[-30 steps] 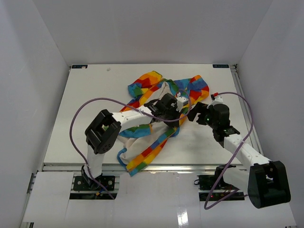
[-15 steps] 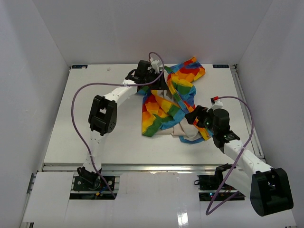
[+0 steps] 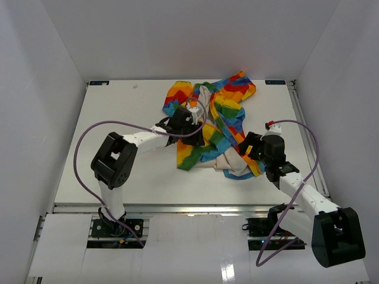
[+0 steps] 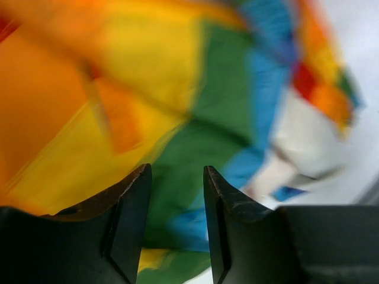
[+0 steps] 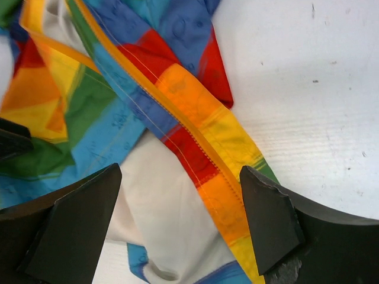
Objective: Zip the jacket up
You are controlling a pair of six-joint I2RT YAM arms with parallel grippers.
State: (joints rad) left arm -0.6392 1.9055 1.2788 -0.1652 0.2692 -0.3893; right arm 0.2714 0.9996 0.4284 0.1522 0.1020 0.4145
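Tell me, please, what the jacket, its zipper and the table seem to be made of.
Jacket: soft matte cloth, probably cotton; it folds loosely and shows stitch lines. Zipper: orange fabric tape with fine teeth, perhaps plastic; too small to be sure. Table: hard, matte white board with small specks; its core is not visible.

Your white-shelled left arm [image 3: 145, 138] and right arm [image 3: 298, 190], black joint housings [image 3: 112, 168], looping purple cables [image 3: 77, 155], black wedge-shaped fingers [image 4: 127, 231].

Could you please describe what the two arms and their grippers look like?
Both arms have white links with chunky black joint housings. The left arm and right arm each trail a looping purple cable. The right wrist carries a small red part. The gripper fingers are black and wedge-shaped.
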